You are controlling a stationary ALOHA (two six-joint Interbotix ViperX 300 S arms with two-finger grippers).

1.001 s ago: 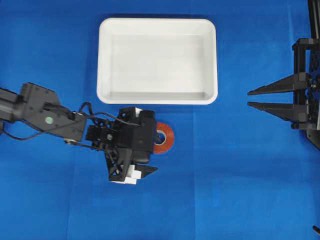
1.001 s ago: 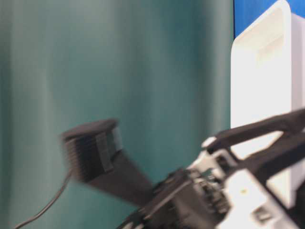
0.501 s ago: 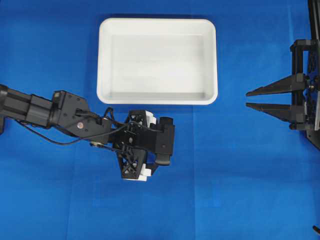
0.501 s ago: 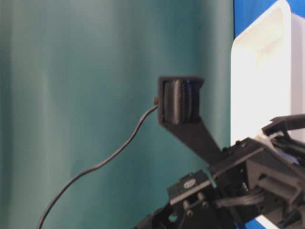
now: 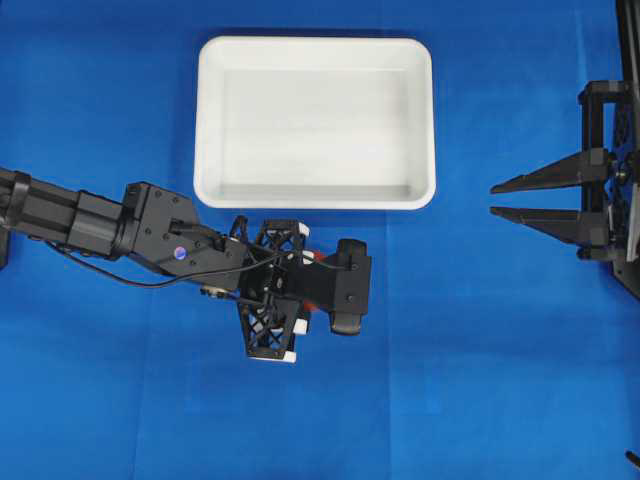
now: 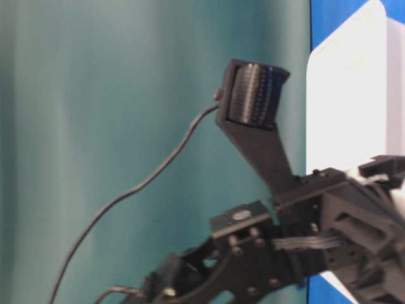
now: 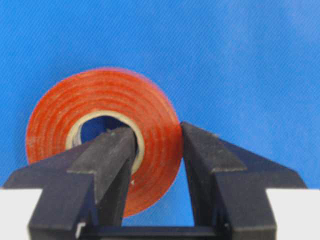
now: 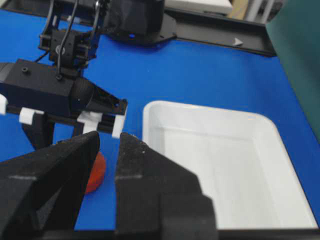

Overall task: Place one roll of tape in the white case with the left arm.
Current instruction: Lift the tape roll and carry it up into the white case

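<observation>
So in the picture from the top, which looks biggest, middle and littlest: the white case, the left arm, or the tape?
1. White case, biggest.
2. Left arm, long but thinner; it sits nearer the camera, so this is a bit unsure.
3. Roll of tape, littlest; only a red sliver peeks out under the left gripper.

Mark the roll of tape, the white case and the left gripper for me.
roll of tape (image 7: 150,107): left wrist view, on its orange-red face.
white case (image 5: 318,47): overhead view, on its far rim.
left gripper (image 7: 159,145): left wrist view, between the fingertips straddling the roll's wall.
</observation>
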